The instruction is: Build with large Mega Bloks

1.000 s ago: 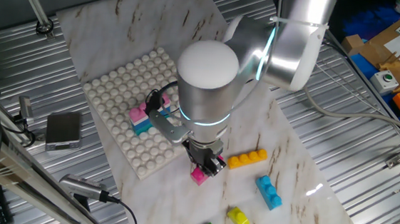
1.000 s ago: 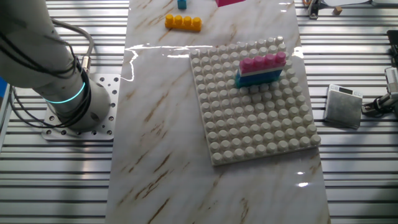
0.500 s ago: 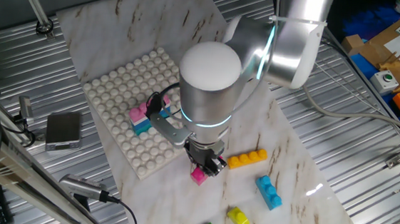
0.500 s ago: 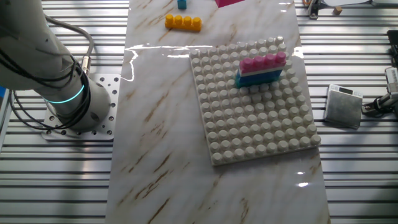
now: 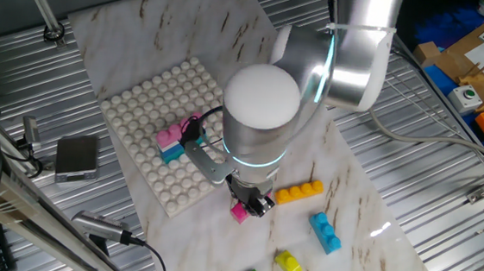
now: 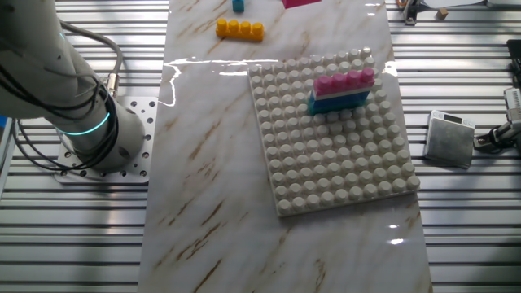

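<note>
Hovering low at centre frame, the gripper (image 5: 252, 202) pinches a magenta brick (image 5: 239, 211); only the other view shows the pink-white-blue stack (image 6: 341, 90) unobstructed.

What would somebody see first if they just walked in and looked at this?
The big silver robot arm fills the middle, bending down with its gripper holding a magenta block above the marble table. Next is the white studded baseplate, with a pink block stacked on white and blue ones near its far edge.

No readable text, label or number shows.
</note>
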Available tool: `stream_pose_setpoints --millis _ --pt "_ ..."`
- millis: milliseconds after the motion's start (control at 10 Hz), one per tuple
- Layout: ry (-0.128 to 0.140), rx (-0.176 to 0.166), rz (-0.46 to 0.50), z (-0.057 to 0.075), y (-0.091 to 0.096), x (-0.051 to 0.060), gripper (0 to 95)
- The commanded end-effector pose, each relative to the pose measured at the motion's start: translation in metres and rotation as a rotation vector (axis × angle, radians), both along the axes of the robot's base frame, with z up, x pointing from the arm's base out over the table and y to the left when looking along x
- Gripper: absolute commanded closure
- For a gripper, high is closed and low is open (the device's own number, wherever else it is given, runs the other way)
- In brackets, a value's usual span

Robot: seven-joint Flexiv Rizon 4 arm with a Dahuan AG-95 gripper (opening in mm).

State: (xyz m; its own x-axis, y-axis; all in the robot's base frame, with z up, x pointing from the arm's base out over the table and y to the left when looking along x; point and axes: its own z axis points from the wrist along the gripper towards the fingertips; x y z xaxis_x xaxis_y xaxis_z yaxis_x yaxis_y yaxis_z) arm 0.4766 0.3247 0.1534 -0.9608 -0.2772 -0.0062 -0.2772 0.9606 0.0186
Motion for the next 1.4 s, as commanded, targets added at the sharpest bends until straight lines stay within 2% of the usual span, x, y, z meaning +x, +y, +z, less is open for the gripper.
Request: stream_pose_setpoints --millis 100,200,400,600,700,800,900,1100,1400 --pt "-0.008 -0.004 0.057 0.017 -0.051 0.010 95.0" --pt "-0.011 -0.004 0.076 0.023 -0.072 0.015 95.0" --pt "-0.011 0.003 0.085 0.029 -0.099 0.022 95.0" --pt "-0.008 0.004 0.091 0.029 -0.101 0.021 95.0" --pt "-0.004 0.008 0.136 0.029 -0.100 0.022 95.0" --pt "0.000 0.009 0.136 0.029 -0.100 0.022 95.0" --pt "0.006 0.001 0.124 0.029 -0.100 0.022 95.0" --pt "0.002 -0.020 0.030 0.029 -0.100 0.022 95.0" --pt "-0.016 -0.005 -0.026 0.029 -0.100 0.022 95.0"
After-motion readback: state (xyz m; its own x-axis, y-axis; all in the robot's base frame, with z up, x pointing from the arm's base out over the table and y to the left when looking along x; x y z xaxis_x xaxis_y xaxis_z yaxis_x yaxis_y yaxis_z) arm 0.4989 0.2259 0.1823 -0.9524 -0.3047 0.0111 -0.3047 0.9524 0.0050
